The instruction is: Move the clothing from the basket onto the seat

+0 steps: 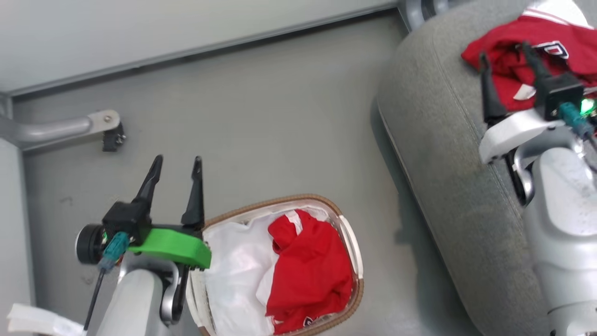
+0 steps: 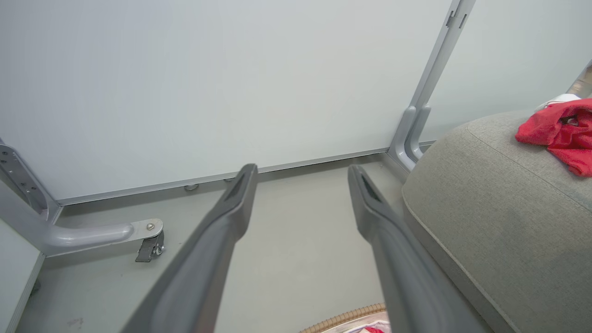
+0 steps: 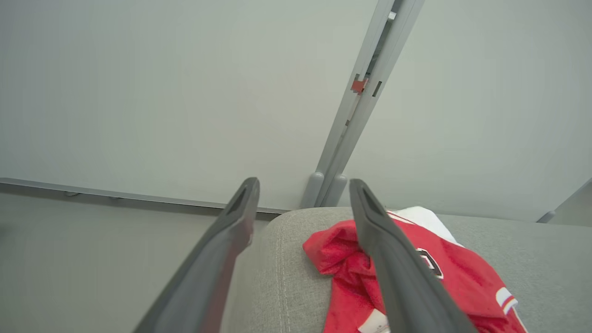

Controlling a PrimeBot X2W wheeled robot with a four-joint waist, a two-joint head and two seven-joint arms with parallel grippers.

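One red piece of clothing (image 1: 310, 270) lies bunched in the white basket (image 1: 280, 200) with the brown woven rim, on a thin white liner (image 1: 233, 266). A second red garment (image 1: 559, 32) with a white emblem rests on the far end of the grey seat (image 1: 447, 140). My right gripper (image 1: 503, 51) stands open just over that garment (image 3: 342, 249), holding nothing. My left gripper (image 1: 178, 161) is open and empty above the floor, beside the basket's left rim (image 2: 342, 319). From the left wrist, the seat (image 2: 499, 222) and the garment on it (image 2: 559, 134) show at the right.
A grey partition leg with a caster (image 1: 70, 126) juts over the floor at the left. Pale wall panels and a grey upright post (image 2: 416, 125) stand behind the seat. A white scrap (image 1: 32, 319) lies at the lower left. Bare grey floor (image 1: 280, 116) separates basket and seat.
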